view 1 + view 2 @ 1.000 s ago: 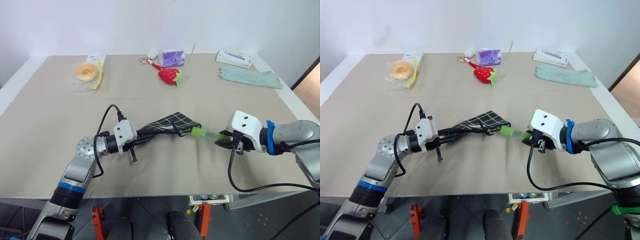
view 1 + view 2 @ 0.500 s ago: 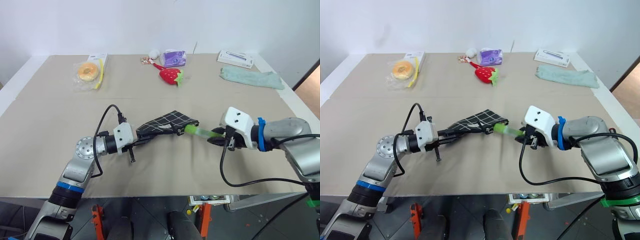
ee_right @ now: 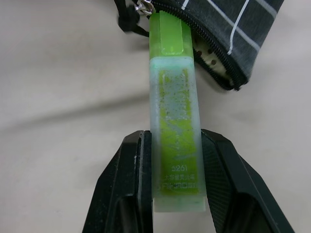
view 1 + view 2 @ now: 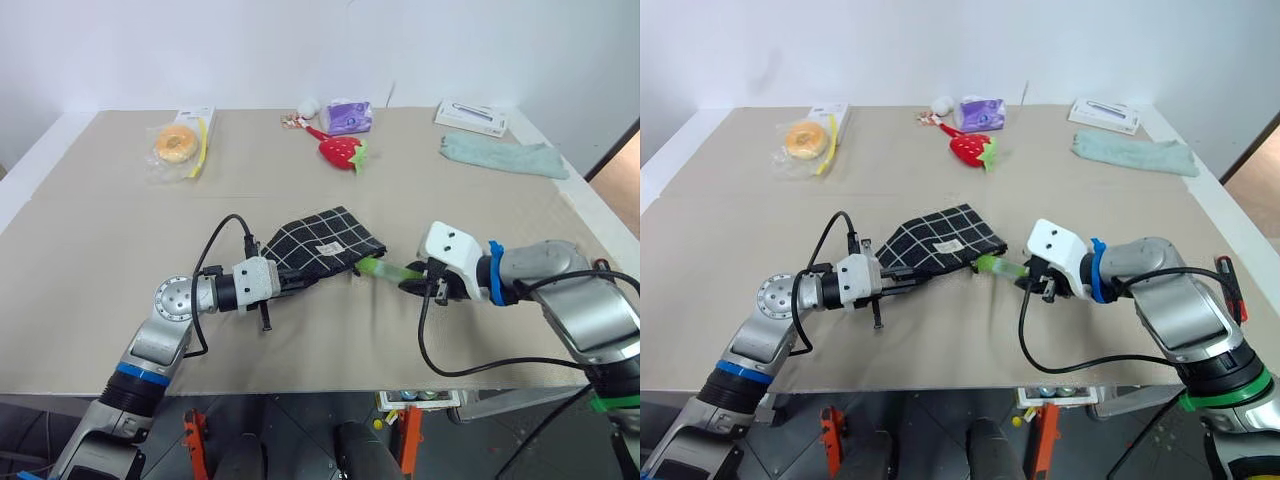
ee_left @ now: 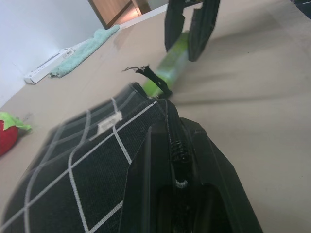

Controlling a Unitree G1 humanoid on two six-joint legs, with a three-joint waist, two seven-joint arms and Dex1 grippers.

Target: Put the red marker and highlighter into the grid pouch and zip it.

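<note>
The grid pouch (image 4: 320, 243) lies mid-table, black with white lines and a small white label, its zipper mouth open towards the right. My left gripper (image 4: 288, 283) is shut on the pouch's near zipper edge (image 5: 177, 160). My right gripper (image 3: 175, 194) is shut on the highlighter (image 3: 174, 116), a light green pen. Its brighter green end (image 3: 167, 29) touches the pouch's open mouth beside the black pull cord (image 5: 151, 77). In the head views the highlighter (image 4: 384, 269) bridges the pouch and my right gripper (image 4: 412, 286). The red marker is out of view.
Along the table's far edge lie a red plush strawberry (image 4: 340, 151), a purple packet (image 4: 348, 116), a bagged donut (image 4: 173, 143), a white box (image 4: 470, 117) and a pale green cloth (image 4: 503, 156). The table's front edge runs just below both arms.
My right gripper has carried the highlighter left until its tip reaches the pouch's mouth. The pouch has rolled flatter, now showing its labelled face. My left hand stayed in place.
</note>
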